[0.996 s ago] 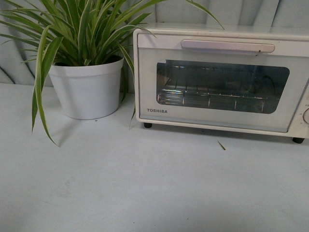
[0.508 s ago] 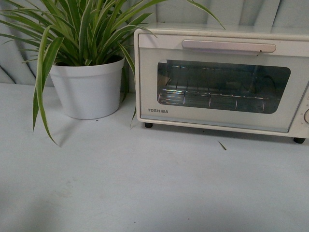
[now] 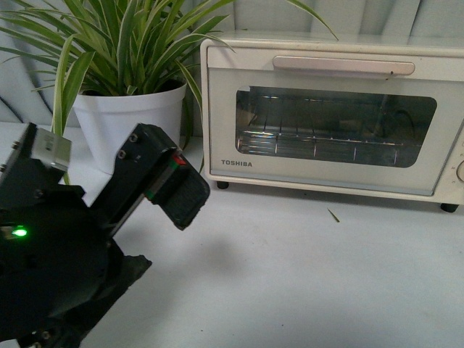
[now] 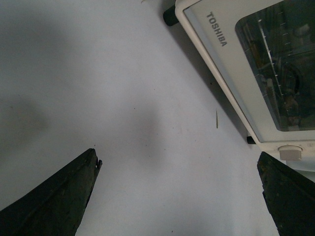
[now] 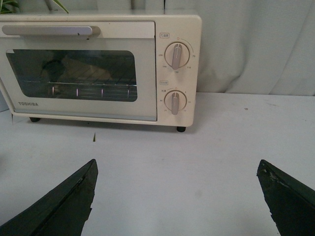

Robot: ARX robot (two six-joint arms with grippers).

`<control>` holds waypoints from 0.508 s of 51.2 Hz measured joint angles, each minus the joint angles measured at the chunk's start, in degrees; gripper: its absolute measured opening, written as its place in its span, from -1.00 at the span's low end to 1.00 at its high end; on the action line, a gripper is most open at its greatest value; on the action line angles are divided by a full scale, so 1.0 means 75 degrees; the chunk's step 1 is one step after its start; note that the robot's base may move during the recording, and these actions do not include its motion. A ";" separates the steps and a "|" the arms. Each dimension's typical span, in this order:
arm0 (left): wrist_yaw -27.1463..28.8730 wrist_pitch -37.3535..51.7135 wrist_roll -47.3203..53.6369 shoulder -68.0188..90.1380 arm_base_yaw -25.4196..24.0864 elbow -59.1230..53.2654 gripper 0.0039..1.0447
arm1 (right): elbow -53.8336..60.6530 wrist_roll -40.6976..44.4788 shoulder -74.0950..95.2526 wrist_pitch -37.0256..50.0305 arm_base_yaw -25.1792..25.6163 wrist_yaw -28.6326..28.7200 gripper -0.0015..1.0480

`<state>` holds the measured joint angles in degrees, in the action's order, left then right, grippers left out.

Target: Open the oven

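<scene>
Oven (image 3: 330, 177) at back of tabletop (image 3: 304, 275), right of plant pot (image 3: 109, 116), door shut. Left gripper (image 4: 178, 160) & right gripper (image 5: 177, 168) both spread wide, empty. Best: grab handle (image 3: 343, 67) mid-bar, clamp, pull out & down along hinge arc.

Front cam on body btwn arms, facing toaster oven (image 3: 326, 116) & potted plant (image 3: 130, 109) at mid range, left wrist cam close, tilted down over table (image 4: 98, 73) by oven's bottom edge, right wrist cam near level, facing oven front-on, all 3 share TOSHIBA door (image 3: 326, 181).
</scene>
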<state>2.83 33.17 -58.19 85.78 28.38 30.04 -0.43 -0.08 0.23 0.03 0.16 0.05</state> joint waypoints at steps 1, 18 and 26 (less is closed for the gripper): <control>0.0000 0.0015 -0.0029 0.0067 0.0006 0.0032 0.88 | 0.0000 0.0000 0.0000 0.0000 0.0000 0.0000 0.82; -0.0032 0.0315 -0.0737 0.1384 0.0452 0.1005 0.88 | 0.0000 0.0000 0.0000 0.0000 0.0000 0.0000 0.82; -0.0029 0.0312 -0.0860 0.1571 0.0586 0.1160 0.88 | 0.0000 0.0000 0.0000 0.0000 0.0000 0.0000 0.82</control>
<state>2.61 35.51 -64.64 97.56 32.77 38.74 -0.43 -0.08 0.23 0.03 0.16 0.05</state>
